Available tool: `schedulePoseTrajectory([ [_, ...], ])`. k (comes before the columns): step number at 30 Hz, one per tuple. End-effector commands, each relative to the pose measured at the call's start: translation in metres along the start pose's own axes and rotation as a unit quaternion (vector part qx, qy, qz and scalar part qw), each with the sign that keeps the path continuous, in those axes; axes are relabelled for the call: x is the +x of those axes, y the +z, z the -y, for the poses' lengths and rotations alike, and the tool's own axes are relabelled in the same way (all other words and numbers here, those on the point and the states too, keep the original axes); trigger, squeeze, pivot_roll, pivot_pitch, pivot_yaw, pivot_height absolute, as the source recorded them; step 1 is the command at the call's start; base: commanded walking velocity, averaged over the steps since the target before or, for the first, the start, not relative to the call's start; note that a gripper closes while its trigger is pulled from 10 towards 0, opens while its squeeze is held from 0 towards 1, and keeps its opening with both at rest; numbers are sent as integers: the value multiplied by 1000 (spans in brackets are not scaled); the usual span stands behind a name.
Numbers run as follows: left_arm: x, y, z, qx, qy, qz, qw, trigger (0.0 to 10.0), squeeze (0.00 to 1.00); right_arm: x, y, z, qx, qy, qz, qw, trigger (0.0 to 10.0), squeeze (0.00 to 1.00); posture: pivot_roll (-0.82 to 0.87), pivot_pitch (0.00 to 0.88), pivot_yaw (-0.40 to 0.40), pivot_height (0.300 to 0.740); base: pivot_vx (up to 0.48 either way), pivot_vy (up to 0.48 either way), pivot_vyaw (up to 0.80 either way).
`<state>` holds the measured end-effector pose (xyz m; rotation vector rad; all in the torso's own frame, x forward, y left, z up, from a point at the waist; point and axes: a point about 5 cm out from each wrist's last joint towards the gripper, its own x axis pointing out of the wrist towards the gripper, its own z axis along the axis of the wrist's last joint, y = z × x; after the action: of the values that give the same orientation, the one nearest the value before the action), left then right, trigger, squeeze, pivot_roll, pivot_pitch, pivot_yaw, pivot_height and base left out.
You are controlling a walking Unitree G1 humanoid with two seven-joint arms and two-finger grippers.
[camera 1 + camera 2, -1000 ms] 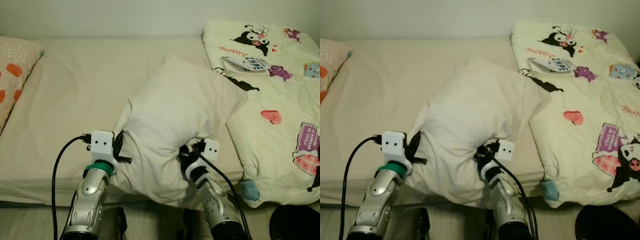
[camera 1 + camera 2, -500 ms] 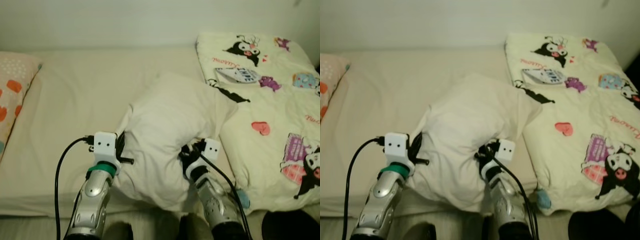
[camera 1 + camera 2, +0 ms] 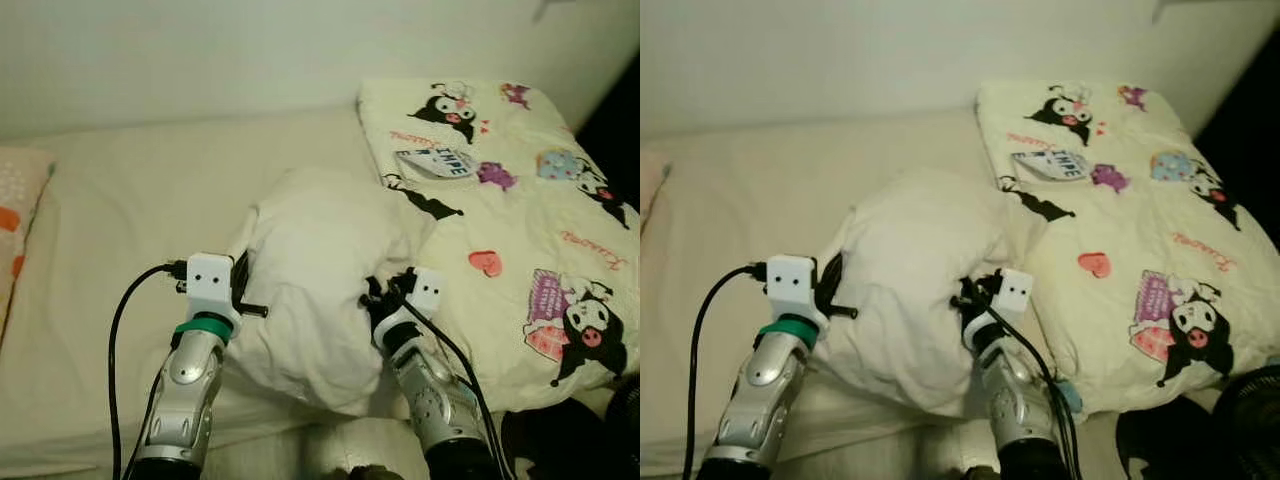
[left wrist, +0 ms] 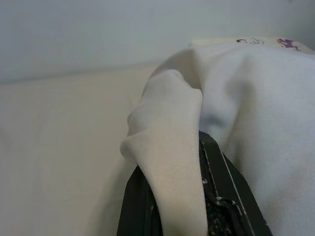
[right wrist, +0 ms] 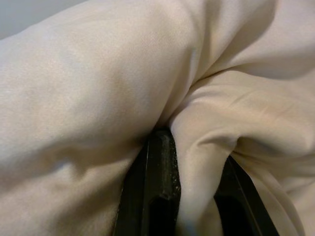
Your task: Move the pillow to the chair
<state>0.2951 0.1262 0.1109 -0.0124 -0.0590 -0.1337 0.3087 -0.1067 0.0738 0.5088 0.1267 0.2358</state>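
Observation:
A plump white pillow (image 3: 315, 265) is held up over the near edge of the bed, bunched between my two arms. My left gripper (image 3: 243, 292) is shut on the pillow's left side. In the left wrist view a fold of the pillow (image 4: 172, 147) runs between the black fingers (image 4: 224, 196). My right gripper (image 3: 383, 297) is shut on the pillow's right underside. The right wrist view has pillow fabric (image 5: 206, 147) pinched between its fingers (image 5: 160, 187). The pillow's lower end hangs past the mattress edge.
The cream mattress (image 3: 110, 230) stretches left and back to a pale wall. A cartoon-print quilt (image 3: 510, 210) covers the bed's right part, touching the pillow. A patterned pillow (image 3: 15, 215) lies at the far left. A dark round object (image 3: 1230, 425) stands on the floor at the right.
The whole view has shifted, so the camera moved back and to the right. Both grippers keep their hold, and the pillow is drawn closer and more bunched.

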Motion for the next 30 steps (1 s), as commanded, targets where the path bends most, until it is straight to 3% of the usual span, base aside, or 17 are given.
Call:
schedulePoseTrajectory([
  [1, 0, 8, 6, 10, -15, 25, 1000, 10000, 0, 2, -7, -25, 17, 34, 10, 999, 10000, 0, 67, 30, 55, 740, 0, 0, 0],
  [9, 2, 11, 6, 9, -13, 31, 999, 10000, 0, 1, 0, -31, 23, 54, 34, 998, 10000, 0, 64, 27, 55, 740, 0, 0, 0],
  [14, 7, 26, 8, 10, -19, 61, 998, 10000, 0, 4, 12, -38, 16, 70, 56, 996, 10000, 0, 68, 29, 53, 740, 0, 0, 0],
  [21, 22, 80, 27, 13, -78, 161, 984, 10000, 0, 16, 57, -75, 35, 139, 124, 982, 10000, 0, 64, 28, 45, 740, 0, 0, 0],
  [24, 22, 86, 29, 9, -83, 171, 982, 10000, 0, 17, 65, -79, 32, 148, 134, 979, 10000, 0, 61, 28, 46, 740, 0, 0, 0],
  [30, 24, 98, 30, -3, -86, 187, 978, 10000, 0, 17, 75, -85, 44, 162, 142, 976, 10000, 0, 60, 31, 45, 740, 0, 0, -800],
])
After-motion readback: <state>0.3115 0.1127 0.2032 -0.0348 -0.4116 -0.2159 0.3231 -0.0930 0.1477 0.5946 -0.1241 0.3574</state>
